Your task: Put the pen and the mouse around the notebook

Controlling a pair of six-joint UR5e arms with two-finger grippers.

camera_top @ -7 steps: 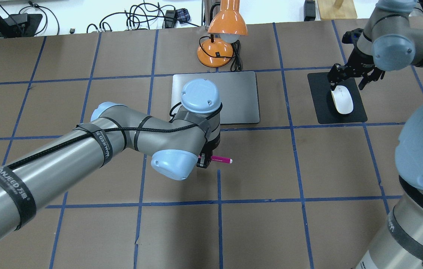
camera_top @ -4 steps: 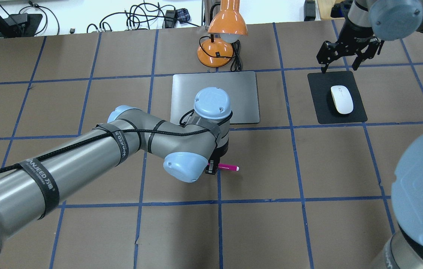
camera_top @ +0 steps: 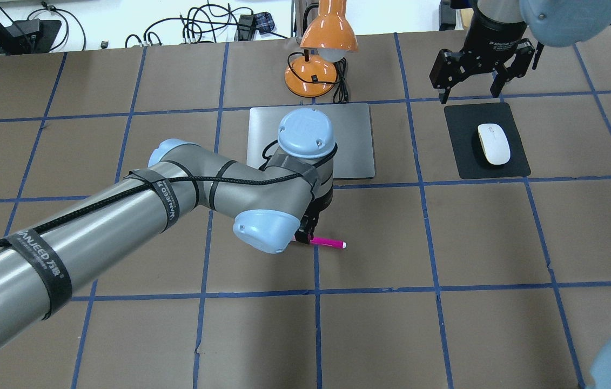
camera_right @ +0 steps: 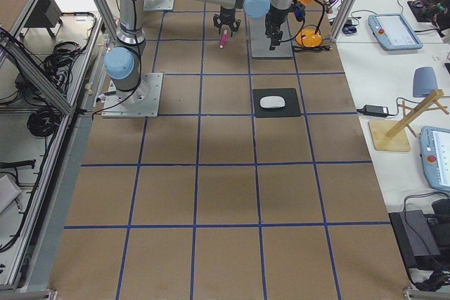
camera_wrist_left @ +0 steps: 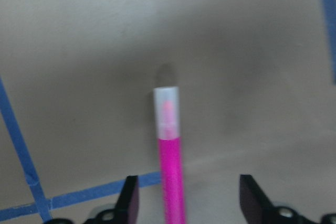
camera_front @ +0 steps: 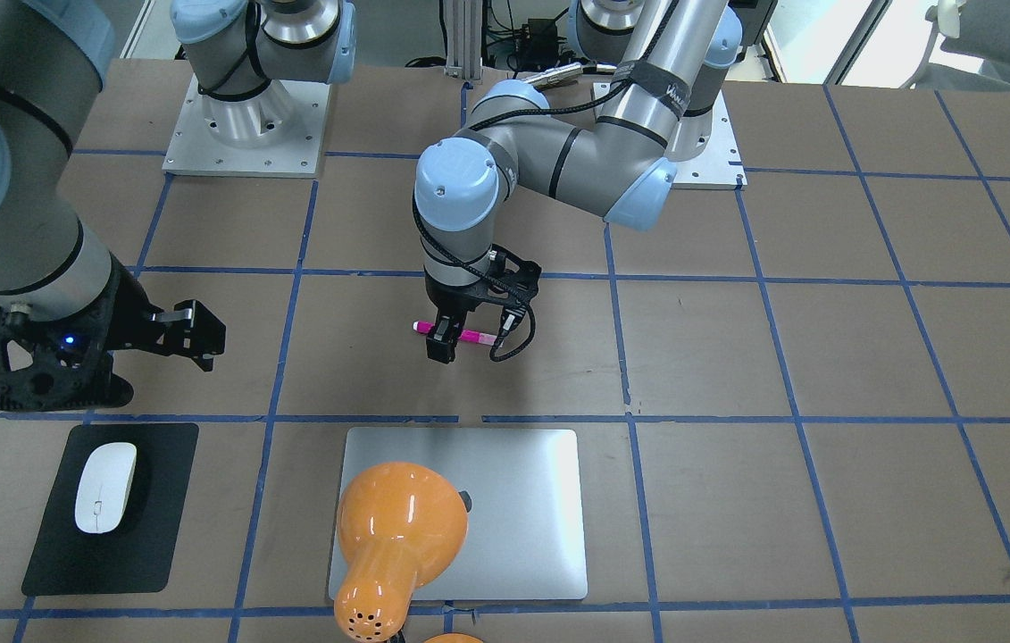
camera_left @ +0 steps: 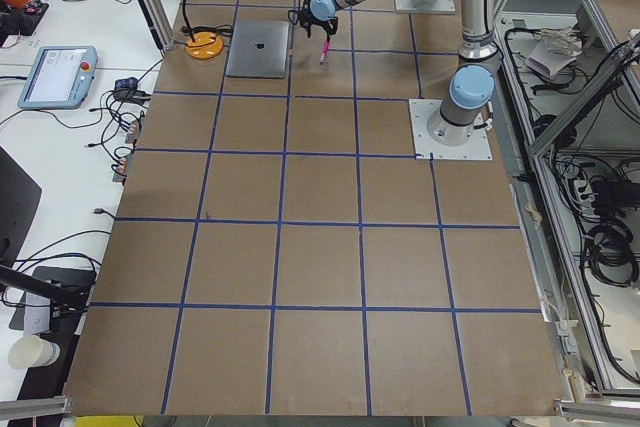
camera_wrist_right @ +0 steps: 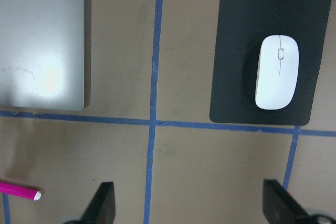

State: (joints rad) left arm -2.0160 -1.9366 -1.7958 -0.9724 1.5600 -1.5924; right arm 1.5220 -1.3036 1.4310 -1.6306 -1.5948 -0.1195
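The magenta pen (camera_top: 329,243) lies on the brown table in front of the silver notebook (camera_top: 348,140), its pale cap end pointing left. My left gripper (camera_front: 471,339) hangs over it, open. In the left wrist view both fingers stand clear on either side of the pen (camera_wrist_left: 172,171). The white mouse (camera_top: 494,143) rests on a black mat (camera_top: 462,156) to the right of the notebook. My right gripper (camera_top: 470,96) is open and empty, lifted above the mat's far edge. The right wrist view takes in the mouse (camera_wrist_right: 277,72), the notebook (camera_wrist_right: 42,40) and the pen's other end.
An orange desk lamp (camera_top: 311,75) stands just behind the notebook, and its shade (camera_front: 402,527) overhangs the notebook's far edge. Blue tape lines grid the table. Cables and devices lie on the white bench beyond the table's far edge.
The left gripper carried the pen a little right and toward the robot, then opened, and the pen stayed put. The right gripper lifted off the mouse and drew back past the mat's far edge.
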